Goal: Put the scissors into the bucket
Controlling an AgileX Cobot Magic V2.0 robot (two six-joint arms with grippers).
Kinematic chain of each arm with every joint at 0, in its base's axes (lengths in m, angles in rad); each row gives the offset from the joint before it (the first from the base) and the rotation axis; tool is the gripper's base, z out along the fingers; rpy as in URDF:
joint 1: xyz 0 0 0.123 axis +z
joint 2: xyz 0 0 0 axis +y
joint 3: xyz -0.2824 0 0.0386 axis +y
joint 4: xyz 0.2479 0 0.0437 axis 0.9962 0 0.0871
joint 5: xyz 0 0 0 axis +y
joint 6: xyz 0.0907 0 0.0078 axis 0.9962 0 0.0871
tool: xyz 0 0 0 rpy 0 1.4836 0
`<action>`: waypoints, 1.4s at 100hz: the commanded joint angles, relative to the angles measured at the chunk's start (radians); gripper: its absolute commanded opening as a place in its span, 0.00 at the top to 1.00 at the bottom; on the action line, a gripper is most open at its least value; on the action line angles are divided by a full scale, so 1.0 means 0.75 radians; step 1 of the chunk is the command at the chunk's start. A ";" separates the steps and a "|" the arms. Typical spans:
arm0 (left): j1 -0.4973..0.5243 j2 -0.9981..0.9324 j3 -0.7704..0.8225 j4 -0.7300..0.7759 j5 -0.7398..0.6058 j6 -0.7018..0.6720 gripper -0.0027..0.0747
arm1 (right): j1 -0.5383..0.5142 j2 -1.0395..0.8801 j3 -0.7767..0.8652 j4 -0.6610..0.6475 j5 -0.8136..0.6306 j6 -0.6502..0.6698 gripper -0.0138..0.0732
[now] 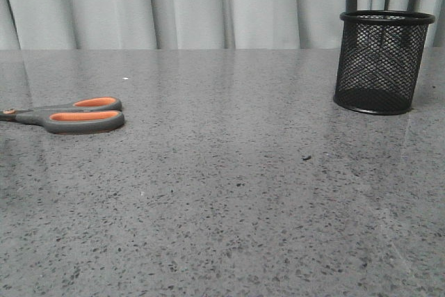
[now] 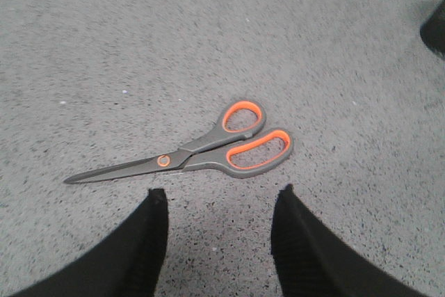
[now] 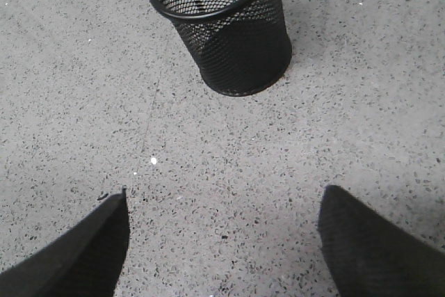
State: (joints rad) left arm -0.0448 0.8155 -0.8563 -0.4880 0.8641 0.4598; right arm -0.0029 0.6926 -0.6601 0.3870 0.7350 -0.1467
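The scissors (image 1: 76,114), dark grey with orange-lined handles, lie flat on the grey speckled table at the left; their blades run off the left edge of the front view. In the left wrist view the whole pair (image 2: 208,151) lies closed, just beyond my left gripper (image 2: 221,196), which is open and empty above the table. The bucket (image 1: 381,60), a black wire-mesh cylinder, stands upright at the far right. In the right wrist view it (image 3: 222,26) stands beyond my right gripper (image 3: 226,196), which is open and empty. Neither gripper shows in the front view.
The grey speckled table (image 1: 229,193) stretches across the front view, with a pale curtain (image 1: 208,5) hanging behind it. A dark shape (image 2: 434,29) sits at the edge of the left wrist view.
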 commanded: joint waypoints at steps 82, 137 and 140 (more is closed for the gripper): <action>-0.051 1.026 -0.635 0.128 0.370 1.262 0.53 | 0.012 0.005 -0.046 0.012 -0.077 -0.023 0.25; -0.168 1.128 -0.650 0.233 0.297 1.327 0.53 | 0.012 0.005 -0.046 0.012 -0.077 -0.023 0.25; -0.168 1.132 -0.650 0.233 0.315 1.327 0.53 | 0.012 0.005 -0.046 0.012 -0.077 -0.023 0.25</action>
State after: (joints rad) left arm -0.1641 1.6926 -1.3140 -0.2900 1.0895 1.4515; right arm 0.0062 0.6926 -0.6601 0.3870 0.7350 -0.1548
